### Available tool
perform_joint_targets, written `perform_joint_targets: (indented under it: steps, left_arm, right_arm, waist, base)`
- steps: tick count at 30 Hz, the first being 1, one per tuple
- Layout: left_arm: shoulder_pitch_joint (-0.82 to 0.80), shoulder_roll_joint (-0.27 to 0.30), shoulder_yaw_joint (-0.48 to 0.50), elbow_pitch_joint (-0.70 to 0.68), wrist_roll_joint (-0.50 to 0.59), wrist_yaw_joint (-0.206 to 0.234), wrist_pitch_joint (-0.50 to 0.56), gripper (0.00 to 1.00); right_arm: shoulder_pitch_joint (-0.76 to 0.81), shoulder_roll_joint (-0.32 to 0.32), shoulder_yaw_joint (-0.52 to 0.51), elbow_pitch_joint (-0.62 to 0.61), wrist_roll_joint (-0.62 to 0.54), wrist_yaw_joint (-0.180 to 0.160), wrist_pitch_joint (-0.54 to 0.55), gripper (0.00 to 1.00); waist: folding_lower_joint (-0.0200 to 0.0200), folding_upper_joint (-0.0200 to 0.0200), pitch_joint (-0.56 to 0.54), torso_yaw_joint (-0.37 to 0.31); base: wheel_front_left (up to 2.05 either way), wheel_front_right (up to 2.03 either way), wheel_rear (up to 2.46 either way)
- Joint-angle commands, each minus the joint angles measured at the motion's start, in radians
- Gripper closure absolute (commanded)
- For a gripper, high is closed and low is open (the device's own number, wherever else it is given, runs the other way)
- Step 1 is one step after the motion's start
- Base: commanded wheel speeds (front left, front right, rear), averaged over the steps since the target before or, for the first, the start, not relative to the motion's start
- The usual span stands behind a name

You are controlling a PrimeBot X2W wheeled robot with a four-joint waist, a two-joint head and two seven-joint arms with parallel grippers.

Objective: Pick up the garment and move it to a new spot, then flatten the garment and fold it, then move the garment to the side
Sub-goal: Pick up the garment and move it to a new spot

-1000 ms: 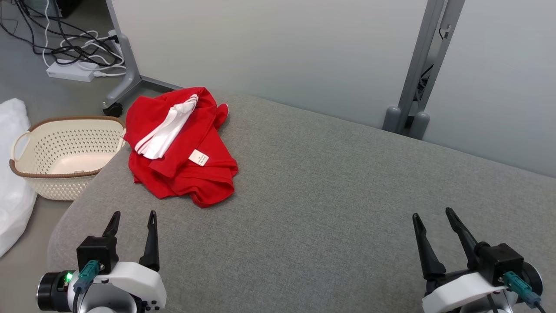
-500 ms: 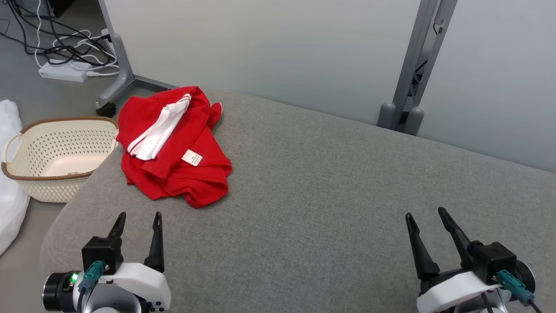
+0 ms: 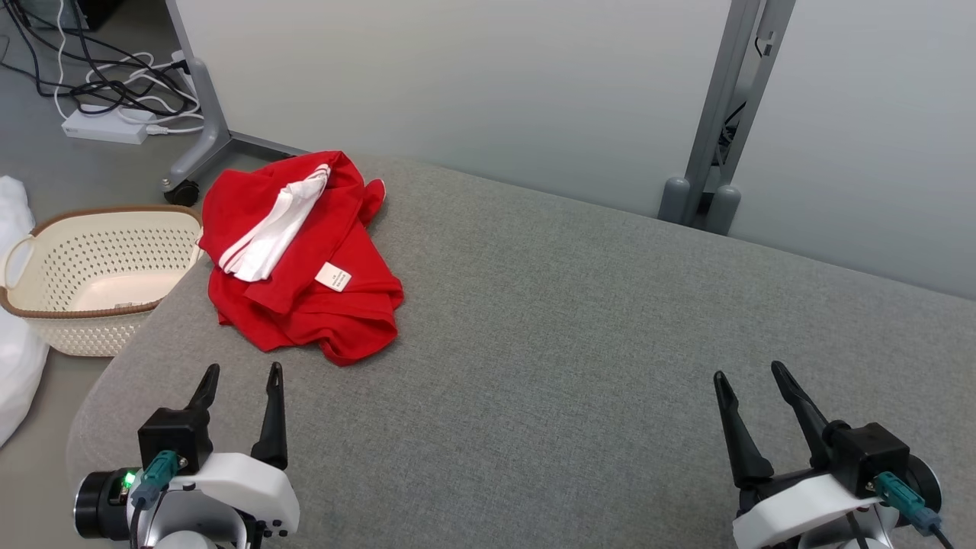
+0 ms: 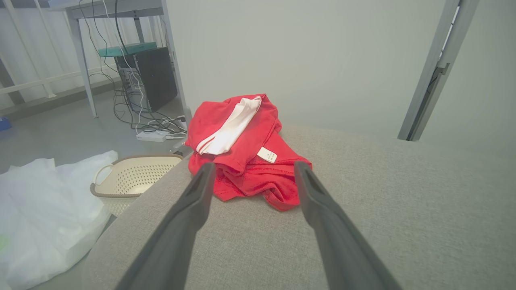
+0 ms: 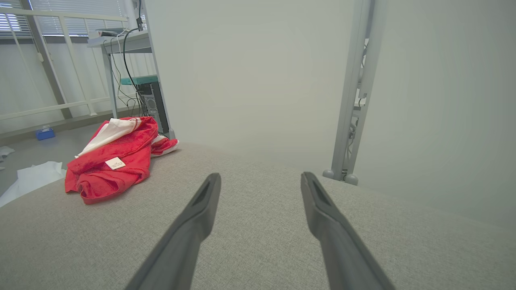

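The garment [image 3: 305,297] is a crumpled red piece with a white striped part and a small white label, lying at the far left corner of the grey cushioned surface [image 3: 579,335]. It also shows in the left wrist view [image 4: 250,169] and the right wrist view [image 5: 109,169]. My left gripper [image 3: 240,374] hovers open near the front left edge, a short way before the garment, nothing between its fingers. My right gripper [image 3: 751,374] stands open at the front right, far from the cloth; its fingers [image 5: 201,209] frame bare grey fabric.
A cream perforated basket [image 3: 91,282] sits on the floor left of the surface, beside a white plastic bag [image 4: 44,209]. Cables and a power strip [image 3: 107,126] lie on the floor behind. A pale partition wall with grey metal legs [image 3: 705,183] borders the far side.
The whole head view has shifted slightly, so the camera moved. The left gripper has edged a little forward. The garment lies unchanged and both grippers stay open.
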Motion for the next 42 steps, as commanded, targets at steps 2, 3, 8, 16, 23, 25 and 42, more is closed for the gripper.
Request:
perform_joint_targets:
  steps: [2, 3, 8, 16, 23, 25, 42]
  left_arm:
    - [-0.019, 0.009, 0.005, -0.005, -0.007, -0.005, -0.009, 0.00]
    - [-0.024, 0.011, 0.006, -0.009, -0.008, -0.008, -0.008, 0.00]
    - [-0.092, 0.040, 0.020, -0.041, -0.008, -0.019, 0.011, 0.00]
    - [-0.335, 0.114, 0.061, 0.018, -0.027, -0.054, 0.103, 0.00]
    - [-0.539, 0.141, 0.101, 0.286, -0.114, -0.127, 0.197, 0.00]
    - [-0.589, 0.146, 0.116, 0.358, -0.139, -0.149, 0.214, 0.00]
    - [-0.818, 0.251, 0.162, 0.777, -0.188, -0.212, 0.191, 0.00]
  right_arm:
    - [-0.005, -0.001, -0.001, -0.005, 0.007, 0.002, -0.003, 0.00]
    - [-0.006, -0.001, 0.000, -0.005, 0.008, 0.002, -0.003, 0.00]
    - [-0.010, 0.000, 0.004, -0.008, 0.010, 0.002, -0.003, 0.00]
    - [-0.059, -0.016, 0.024, -0.027, -0.013, 0.002, 0.005, 0.00]
    - [-0.141, -0.041, 0.057, -0.046, -0.022, 0.001, 0.017, 0.00]
    - [-0.163, -0.048, 0.065, -0.057, -0.025, 0.001, 0.024, 0.00]
    - [-0.264, -0.102, 0.097, -0.128, -0.014, 0.001, 0.044, 0.00]
  waist:
    - [0.0000, 0.0000, 0.002, -0.002]
    - [0.0000, 0.0000, 0.004, -0.003]
    - [0.0000, 0.0000, 0.015, -0.011]
    - [0.0000, 0.0000, 0.105, -0.063]
    - [0.0000, 0.0000, 0.234, -0.162]
    - [0.0000, 0.0000, 0.279, -0.189]
    - [0.0000, 0.0000, 0.506, -0.313]
  base:
    - [0.00, 0.00, 0.00]
    - [0.00, 0.00, 0.00]
    - [0.00, 0.00, 0.00]
    - [0.00, 0.00, 0.00]
    - [0.00, 0.00, 0.00]
    - [0.00, 0.00, 0.00]
    - [0.00, 0.00, 0.00]
